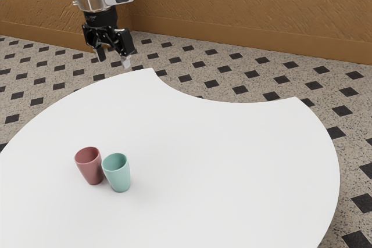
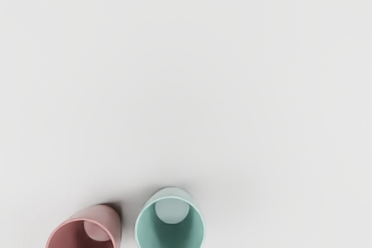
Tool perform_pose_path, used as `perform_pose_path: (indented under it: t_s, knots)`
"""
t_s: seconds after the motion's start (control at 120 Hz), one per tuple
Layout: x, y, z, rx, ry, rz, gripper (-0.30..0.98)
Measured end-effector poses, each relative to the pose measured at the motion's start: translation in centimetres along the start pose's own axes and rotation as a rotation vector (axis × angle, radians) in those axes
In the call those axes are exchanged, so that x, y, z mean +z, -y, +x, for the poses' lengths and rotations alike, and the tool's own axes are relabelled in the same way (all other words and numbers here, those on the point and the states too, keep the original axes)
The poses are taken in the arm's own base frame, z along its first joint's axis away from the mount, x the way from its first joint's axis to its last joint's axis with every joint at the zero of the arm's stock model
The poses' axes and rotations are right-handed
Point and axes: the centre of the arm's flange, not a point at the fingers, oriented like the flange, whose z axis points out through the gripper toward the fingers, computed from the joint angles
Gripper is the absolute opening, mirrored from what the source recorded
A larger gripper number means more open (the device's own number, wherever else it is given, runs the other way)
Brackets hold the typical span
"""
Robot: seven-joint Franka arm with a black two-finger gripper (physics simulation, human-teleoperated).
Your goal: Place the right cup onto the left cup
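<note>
Cup (image 1: 90, 171) in red comes first at the exterior view's left, upright on the white table (image 1: 232, 166), its mouth facing up. Moving right, up high we have the pincer (image 1: 114, 61), seen against the floor (image 1: 192, 65), fingers wide apart, well clear of both cups. And just beside the red cup, here's the teal cup (image 1: 120, 179), the right one, also upright on the table, mouth up! The wrist view shows a slim gap between the pair, with pale bottoms inside both.

Bright, diffuse light across the white tabletop (image 1: 232, 161), with soft-edged grey shadows.
</note>
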Motion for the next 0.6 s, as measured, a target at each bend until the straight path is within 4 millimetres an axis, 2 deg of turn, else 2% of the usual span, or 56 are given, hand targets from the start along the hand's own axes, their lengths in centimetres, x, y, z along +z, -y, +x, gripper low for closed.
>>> perform_pose_path:
  t_s: [0.333,0.392,0.458,0.6]
  knots:
    - [0.0,0.3,-0.2,0.006,0.0,0.0,0.69]
    - [1.6,0.3,-0.7,0.005,0.033,-0.004,0.69]
    - [3.3,0.2,-2.5,0.001,0.051,-0.01,0.69]
    - [7.8,0.0,-5.0,-0.011,0.076,-0.021,0.69]
